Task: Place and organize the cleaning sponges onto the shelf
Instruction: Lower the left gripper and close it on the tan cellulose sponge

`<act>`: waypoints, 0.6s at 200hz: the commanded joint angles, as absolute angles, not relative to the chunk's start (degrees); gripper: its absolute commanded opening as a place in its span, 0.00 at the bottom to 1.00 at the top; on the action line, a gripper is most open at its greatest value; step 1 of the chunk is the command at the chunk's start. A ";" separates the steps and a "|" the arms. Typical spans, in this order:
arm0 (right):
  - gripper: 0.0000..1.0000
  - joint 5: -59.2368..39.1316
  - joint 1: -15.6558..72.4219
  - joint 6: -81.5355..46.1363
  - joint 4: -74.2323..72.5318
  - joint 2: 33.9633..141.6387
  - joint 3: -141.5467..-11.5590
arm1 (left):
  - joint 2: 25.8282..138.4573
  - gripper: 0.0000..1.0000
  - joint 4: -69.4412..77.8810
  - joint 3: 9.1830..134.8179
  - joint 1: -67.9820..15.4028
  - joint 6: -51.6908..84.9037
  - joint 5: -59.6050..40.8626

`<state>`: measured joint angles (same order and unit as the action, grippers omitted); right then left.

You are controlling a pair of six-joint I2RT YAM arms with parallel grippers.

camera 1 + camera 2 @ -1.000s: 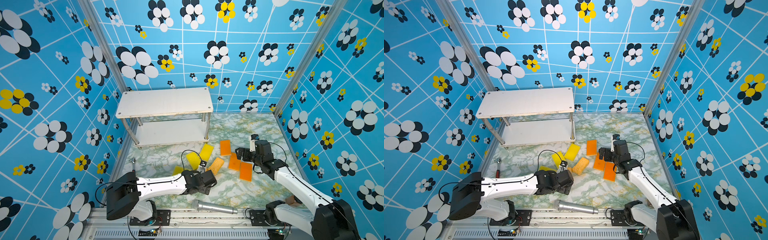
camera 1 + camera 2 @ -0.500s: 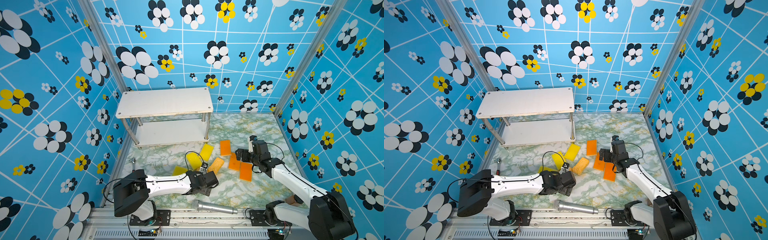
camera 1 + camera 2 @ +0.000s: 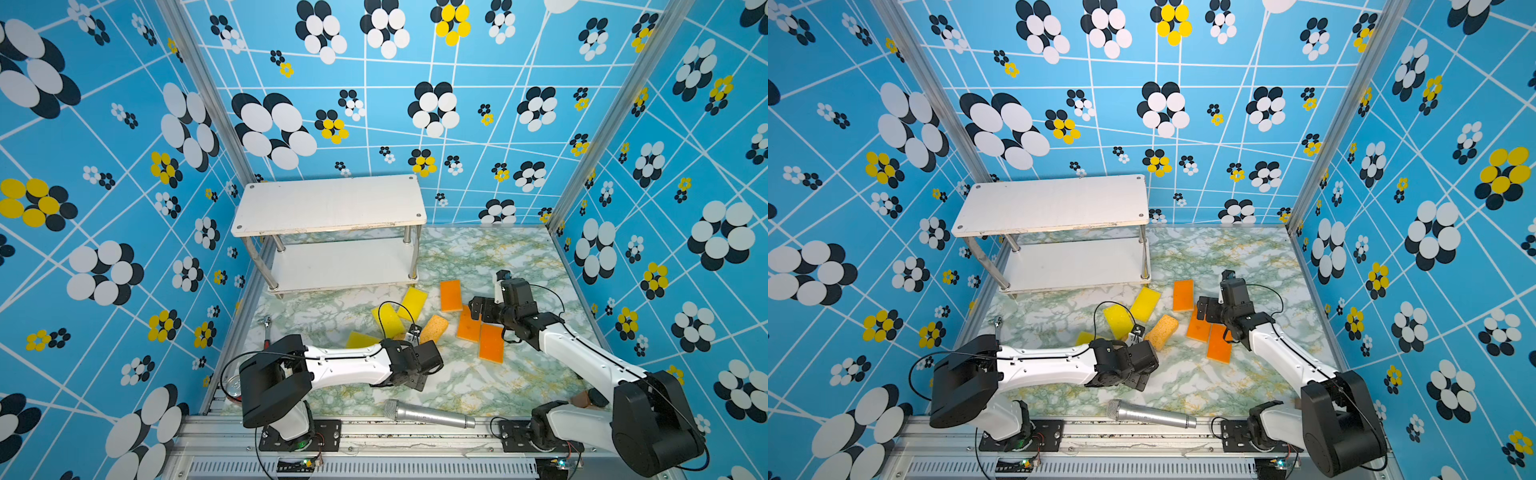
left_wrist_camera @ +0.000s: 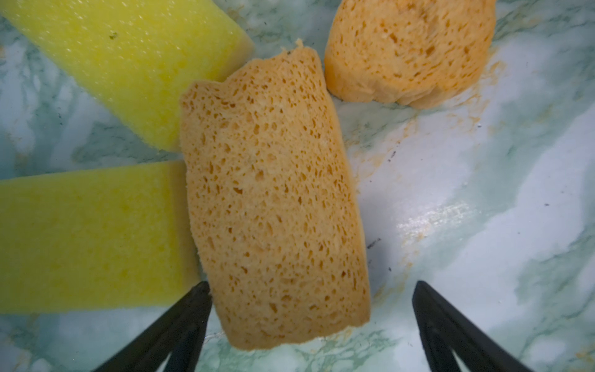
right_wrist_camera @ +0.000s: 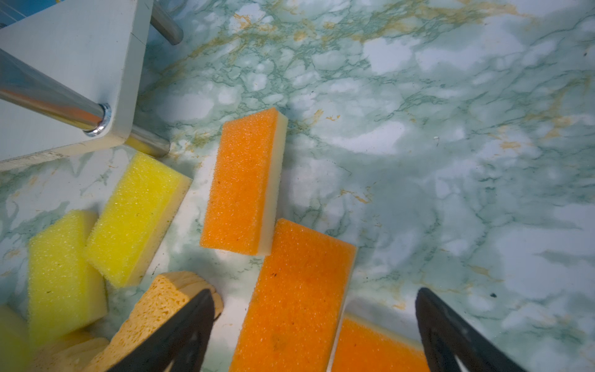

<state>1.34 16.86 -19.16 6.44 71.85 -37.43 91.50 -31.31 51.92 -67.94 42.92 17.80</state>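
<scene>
Marbled tabletop (image 3: pixel 478 257), left end effector (image 4: pixel 310 283) spread over tan sponge (image 4: pixel 273 209), right end effector (image 5: pixel 314 290) spread over orange sponge (image 5: pixel 296 273).

Bright, even light fills both top views, leaving only soft shadows beneath the shelf (image 3: pixel 332 203). The corner posts (image 3: pixel 210 97) splay outward toward the edges. Both wrist views are sharp up close, with white glare patches on the marble tabletop (image 4: pixel 431 219).

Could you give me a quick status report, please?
Left tool open over porous tan rectangular sponge. Right tool open over flat orange sponge. White two-tier shelf bare. Flat yellow sponge abuts the tan one.
</scene>
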 commanded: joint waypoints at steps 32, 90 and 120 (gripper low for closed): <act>0.99 0.27 17.63 -21.48 5.54 71.67 -39.15 | 91.93 0.92 -33.79 51.18 -67.51 45.73 20.35; 0.99 2.69 20.00 -22.76 6.56 71.54 -40.42 | 91.05 0.78 -27.37 46.44 -66.08 44.03 17.42; 0.99 3.16 20.68 -23.09 7.12 71.63 -41.18 | 91.49 0.85 -26.01 45.03 -65.93 44.70 18.04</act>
